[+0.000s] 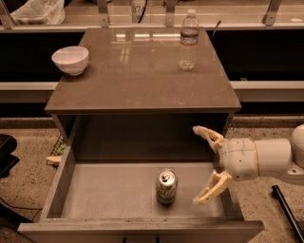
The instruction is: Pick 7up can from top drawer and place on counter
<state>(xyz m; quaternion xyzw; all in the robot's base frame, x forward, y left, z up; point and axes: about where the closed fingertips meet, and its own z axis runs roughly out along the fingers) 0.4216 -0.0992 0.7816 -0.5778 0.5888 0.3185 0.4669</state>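
The top drawer is pulled out of the cabinet, open toward the camera, its flat grey floor bare but for one thing. The 7up can stands upright on that floor, right of the middle and nearer the front wall than the back. Its silver top with the pull tab faces up. The side is pale with green and dark marks, but no brand name or other writing on it can be read.

The gripper reaches in from the right, its white arm crossing the drawer's right wall. It hangs over the right part of the drawer, beside the can and apart from it. Its two tan fingers are spread wide, one toward the back of the drawer and one toward the front, pointing left at the can. They hold nothing.

The counter above the drawer is glossy grey-brown and mirrors the lights at its far edge. A white bowl sits at its left edge. A clear water bottle with a white cap stands upright near the far right corner, and its label band shows no readable words.

Behind the counter runs a pale ledge with a crumpled plastic bag at the left. On the speckled floor a dark bar lies to the right of the cabinet, below the arm.
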